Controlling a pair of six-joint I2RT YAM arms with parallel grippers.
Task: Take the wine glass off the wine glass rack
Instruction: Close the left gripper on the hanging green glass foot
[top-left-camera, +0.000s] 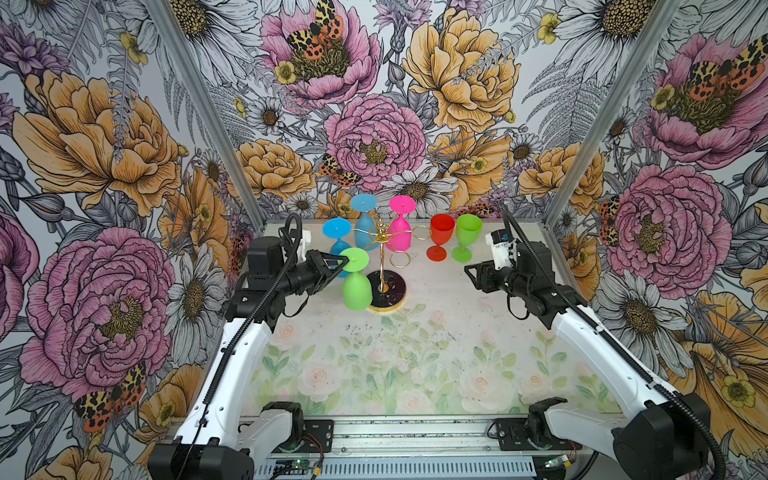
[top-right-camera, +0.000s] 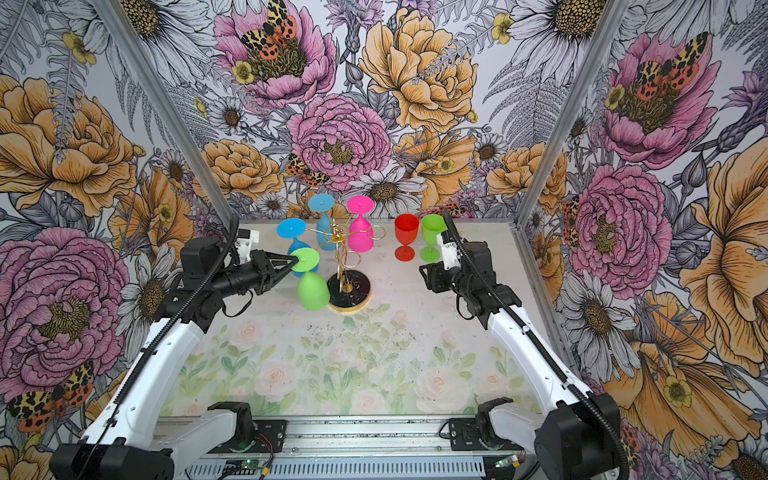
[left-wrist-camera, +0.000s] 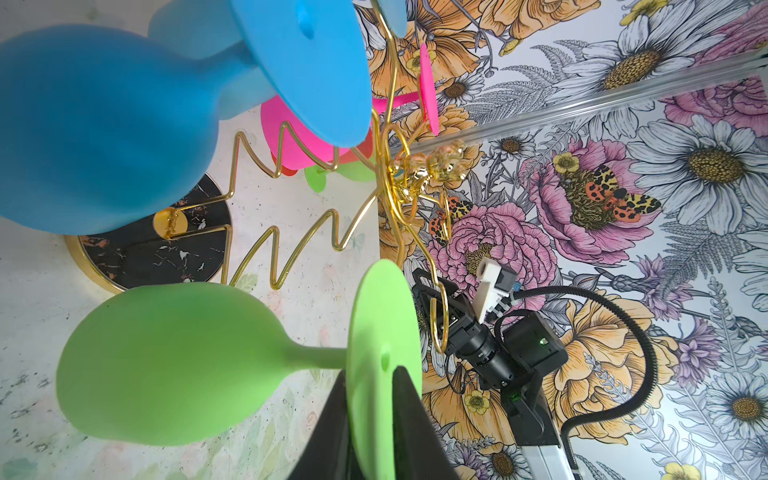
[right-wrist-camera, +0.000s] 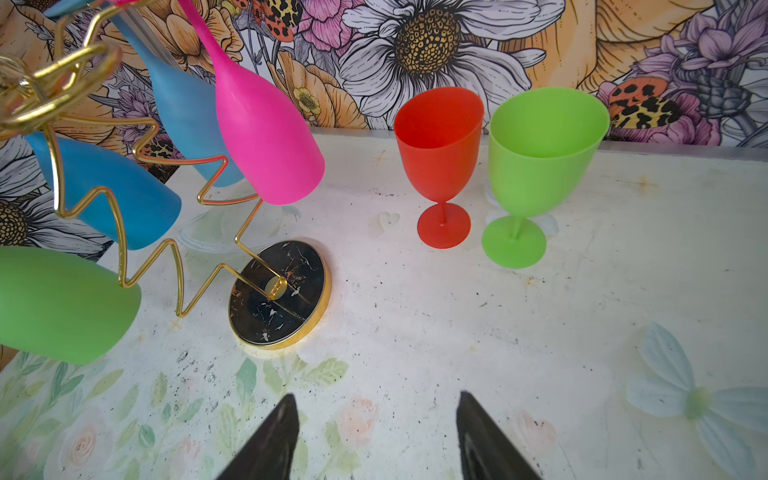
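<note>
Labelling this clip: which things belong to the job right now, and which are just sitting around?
In play: gold wire wine glass rack; lime-green plastic wine glass hanging upside down on it; left gripper, closing around its foot.
Idle: upright red plastic glass; upright green plastic glass; open right gripper.

- The wine glass rack stands on the worktop, toward the back.
- Four glasses hang upside down from it: the wine glass front-left, a second glass behind that, a third glass and a fourth glass at the back.
- An upright glass and its neighbour glass stand side by side, right of the rack.
- The left gripper flanks the wine glass's foot.
</note>
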